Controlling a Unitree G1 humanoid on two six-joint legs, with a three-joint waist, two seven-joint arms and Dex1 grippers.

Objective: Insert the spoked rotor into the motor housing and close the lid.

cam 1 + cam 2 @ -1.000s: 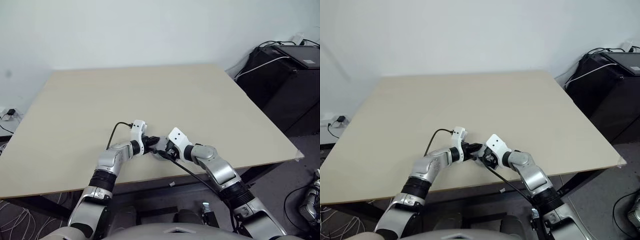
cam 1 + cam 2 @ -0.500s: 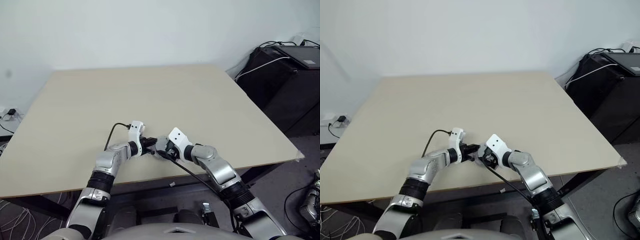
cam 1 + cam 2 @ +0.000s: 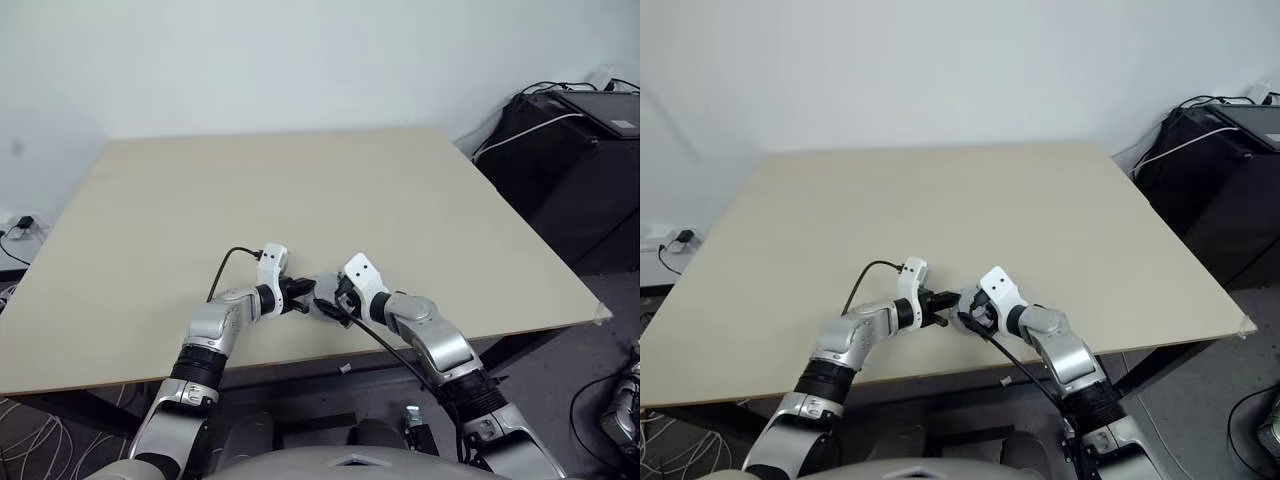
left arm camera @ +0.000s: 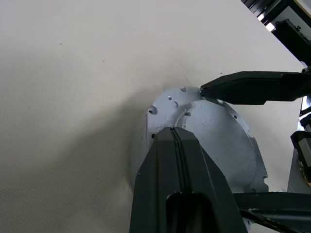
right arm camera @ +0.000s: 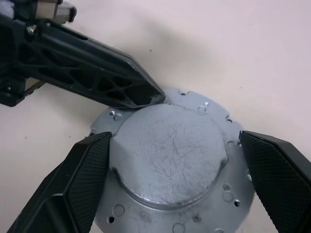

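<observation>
Near tabletop (image 3: 400, 200) front edge:
lid (image 5: 170, 160): plain face up
left hand (image 4: 180, 141): pressed together, tip on lid
right hand (image 5: 170, 194): spread, straddling lid

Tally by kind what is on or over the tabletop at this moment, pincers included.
Round matt grey metal lid, plain face up, holed flange: 1
Black two-fingered pincers: 2 (left pincer shut, tip at the lid's rim; right pincer open, one finger on either side of the lid)
Total: 3
</observation>
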